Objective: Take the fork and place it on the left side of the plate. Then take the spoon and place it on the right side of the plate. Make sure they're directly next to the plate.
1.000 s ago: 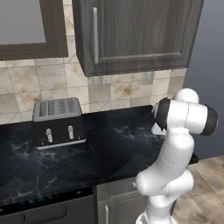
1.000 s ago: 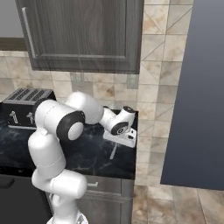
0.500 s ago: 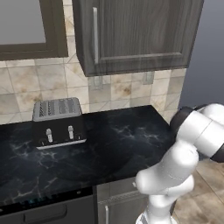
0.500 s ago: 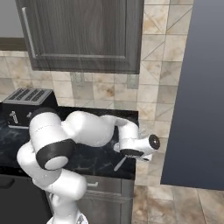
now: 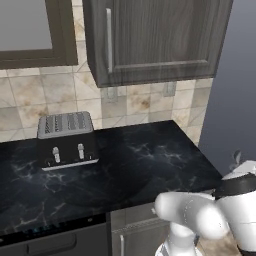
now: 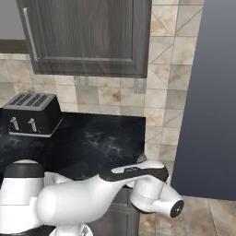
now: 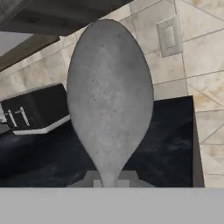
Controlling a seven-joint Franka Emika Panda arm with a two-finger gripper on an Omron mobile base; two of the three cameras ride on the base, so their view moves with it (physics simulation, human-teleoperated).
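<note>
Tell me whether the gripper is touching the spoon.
Touching. In the hand view the spoon rises from between the fingertips of the gripper, its neck pinched at the base with no gap.

Black marble counter (image 5: 145, 165) — toaster (image 5: 66, 140) on it, near backsplash.

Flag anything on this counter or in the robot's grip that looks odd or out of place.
Nothing looks spilled or damaged. The toaster stands square on the black counter. The one unusual sight is the spoon, held at its neck between the fingers, its bowl looming large before the hand camera, up in the air rather than lying beside any plate.
</note>
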